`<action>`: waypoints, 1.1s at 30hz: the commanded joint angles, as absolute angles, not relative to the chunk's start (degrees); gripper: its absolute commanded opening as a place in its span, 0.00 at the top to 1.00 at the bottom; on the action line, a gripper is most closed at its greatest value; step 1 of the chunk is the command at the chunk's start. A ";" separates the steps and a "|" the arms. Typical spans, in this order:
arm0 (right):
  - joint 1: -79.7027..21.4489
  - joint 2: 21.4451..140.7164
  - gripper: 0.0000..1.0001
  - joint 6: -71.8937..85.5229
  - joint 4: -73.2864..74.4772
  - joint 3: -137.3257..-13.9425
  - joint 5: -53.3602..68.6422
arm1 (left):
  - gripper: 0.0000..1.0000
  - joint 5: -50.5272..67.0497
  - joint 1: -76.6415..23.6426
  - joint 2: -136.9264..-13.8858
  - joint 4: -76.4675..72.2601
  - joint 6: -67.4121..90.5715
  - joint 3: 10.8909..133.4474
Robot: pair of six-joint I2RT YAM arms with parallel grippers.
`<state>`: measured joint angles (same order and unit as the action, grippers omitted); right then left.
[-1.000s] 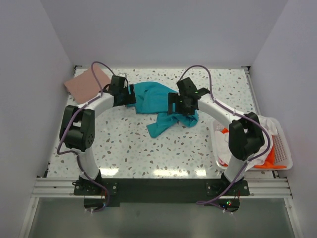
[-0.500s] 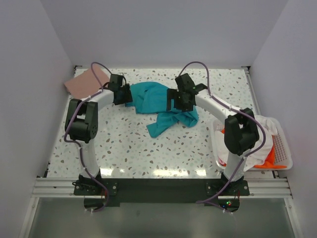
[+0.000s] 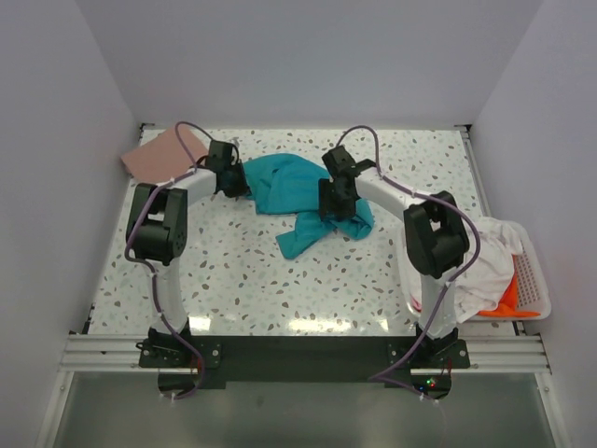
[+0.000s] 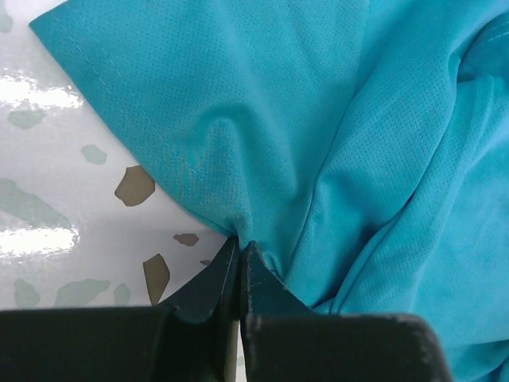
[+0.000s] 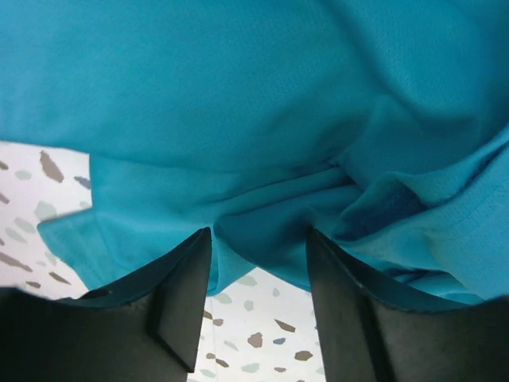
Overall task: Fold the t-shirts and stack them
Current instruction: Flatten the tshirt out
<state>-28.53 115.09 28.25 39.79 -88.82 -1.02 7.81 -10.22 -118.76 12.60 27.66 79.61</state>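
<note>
Stretching nine-to-three, the teal t-shirt [image 3: 284, 191] lies crumpled. The left gripper [image 4: 240, 248] pinches its nine o'clock hem. The right gripper [image 5: 258, 270] stands spread astride a three o'clock fold.

Plain white walls [image 3: 308, 56] on three sides; speckled terrazzo tabletop [image 3: 233, 271] (glossy, glare near front edge).

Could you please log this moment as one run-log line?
left gripper: shut on teal t-shirt | right gripper: open, straddling its fold
</note>
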 commanded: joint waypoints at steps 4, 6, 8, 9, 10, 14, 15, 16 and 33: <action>-28.13 117.86 0.85 28.74 42.53 -92.28 -2.81 | 1.00 12.74 -7.48 -116.47 8.18 28.83 80.95; -27.34 118.21 1.00 29.70 43.94 -93.07 -3.34 | 1.00 13.80 -6.42 -114.88 6.86 29.61 81.21; -25.94 117.69 1.00 30.06 44.21 -94.12 -3.17 | 1.00 15.28 -4.40 -112.68 6.33 30.23 82.26; -25.32 117.16 1.00 30.23 44.21 -94.48 -3.08 | 1.00 15.73 -3.70 -111.98 5.63 30.76 82.87; -23.66 115.94 1.00 30.32 44.21 -95.70 -2.82 | 1.00 15.99 -2.30 -110.49 5.45 31.11 84.10; -18.48 112.86 1.00 30.06 45.70 -102.46 -2.20 | 1.00 16.26 1.48 -106.44 6.06 31.55 89.20; -17.67 112.16 1.00 28.93 46.57 -104.22 -2.46 | 1.00 16.26 2.19 -105.48 6.24 31.81 89.99; -16.36 111.19 1.00 28.31 47.10 -107.89 -3.07 | 1.00 16.43 3.59 -103.38 6.15 31.99 91.31; -15.73 87.19 0.74 30.40 44.03 -78.42 -12.32 | 1.00 25.73 6.86 -79.79 14.66 26.72 57.96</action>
